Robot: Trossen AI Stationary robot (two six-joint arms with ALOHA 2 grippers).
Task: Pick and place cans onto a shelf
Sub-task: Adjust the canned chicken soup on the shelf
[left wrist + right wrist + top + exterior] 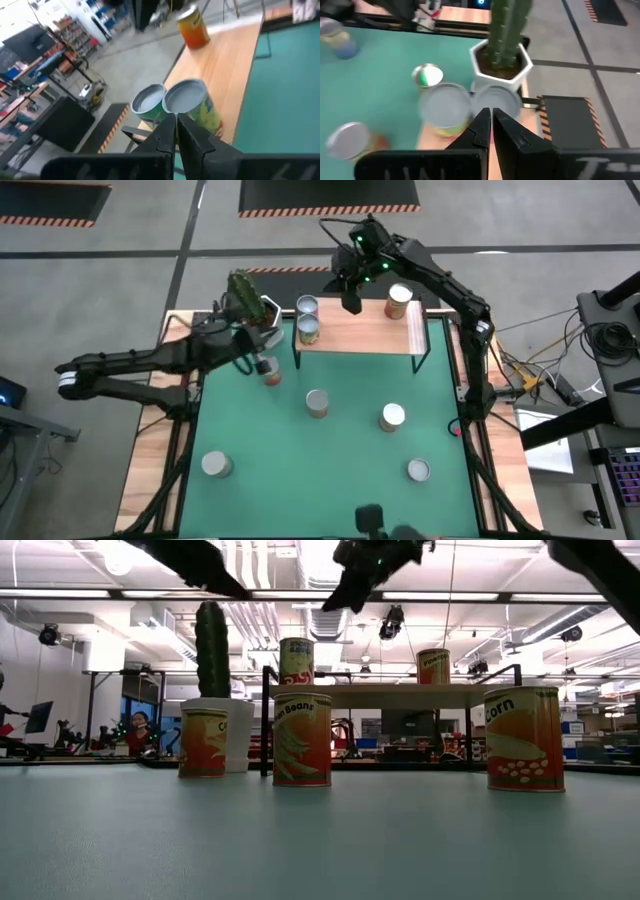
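Your right gripper (349, 304), fingers together, empty, upper centre above shelf (350, 335) | three cans (308, 328) parked there | left gripper (243, 340) likewise pinched together, empty, beside cactus pot (268, 310)

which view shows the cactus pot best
The right wrist view: the white pot with its cactus is close and clearly seen from above. The low view shows it partly behind a can. The high view has the left arm beside it. The left wrist view misses it.

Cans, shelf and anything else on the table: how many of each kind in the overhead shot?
Cans on the shelf: 3
Cans on the green mat: 5
Cactus pot: 1
Total: 9 things, 8 of them cans.
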